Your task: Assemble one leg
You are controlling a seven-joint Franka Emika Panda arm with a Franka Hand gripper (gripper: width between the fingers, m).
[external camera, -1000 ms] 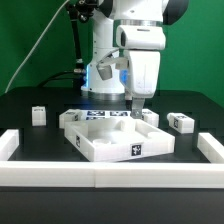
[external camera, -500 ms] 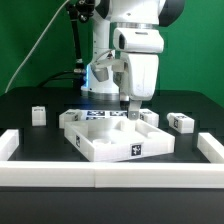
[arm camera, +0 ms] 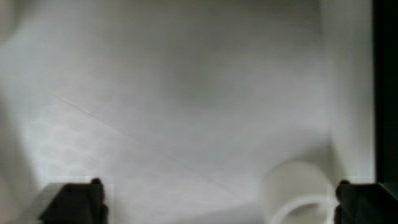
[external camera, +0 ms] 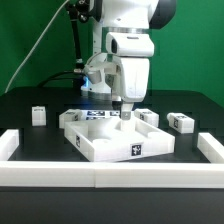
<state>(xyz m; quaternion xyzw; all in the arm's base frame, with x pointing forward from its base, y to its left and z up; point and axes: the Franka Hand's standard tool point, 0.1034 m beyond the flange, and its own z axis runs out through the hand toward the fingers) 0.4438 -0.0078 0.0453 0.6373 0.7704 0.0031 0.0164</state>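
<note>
Black table; gripper spread wide over white panel.

Four short white tagged posts are seen set apart on the black worktop: far-left leg, inner-left leg, inner-right leg, far-right leg.

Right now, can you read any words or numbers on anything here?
Words, numbers, brands: none can be read.
The leg at the exterior view's left, the panel and the marker board: only black-and-white square tags, patterns and not writing, too small to make out.
Wrist view: blurred white, no text.
</note>
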